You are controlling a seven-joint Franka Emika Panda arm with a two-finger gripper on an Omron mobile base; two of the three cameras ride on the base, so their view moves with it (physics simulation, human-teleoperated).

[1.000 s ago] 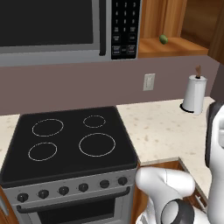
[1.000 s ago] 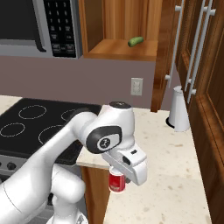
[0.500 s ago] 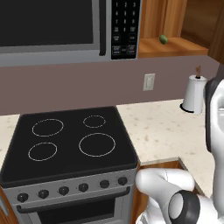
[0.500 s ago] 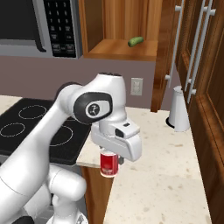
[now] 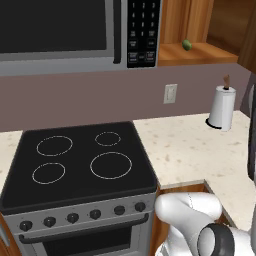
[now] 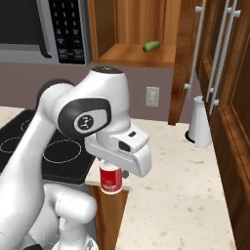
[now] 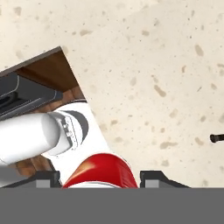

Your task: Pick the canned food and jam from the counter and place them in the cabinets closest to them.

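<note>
My gripper (image 6: 111, 171) hangs under the white hand above the counter's front corner, shut on the canned food (image 6: 111, 180), a red can with a white top. In the hand view the can (image 7: 103, 173) sits between the two dark fingertips (image 7: 156, 178), high over the speckled counter (image 7: 153, 65). The cabinets are reddish-brown wood: an open shelf (image 6: 141, 54) up behind the arm, and a tall door with a silver bar handle (image 6: 195, 49) to its right. The same shelf (image 5: 200, 52) appears right of the microwave. The jam is out of view.
A small green item (image 6: 151, 46) lies on the cabinet shelf. A white paper towel roll (image 6: 199, 128) stands at the back of the counter by the wall outlet (image 6: 152, 96). The black stove (image 5: 80, 160) and grey microwave (image 5: 65, 30) are to the left.
The arm has risen and carried the can upward and slightly left, from close to the counter top to well above it. The grip has stayed the same.
</note>
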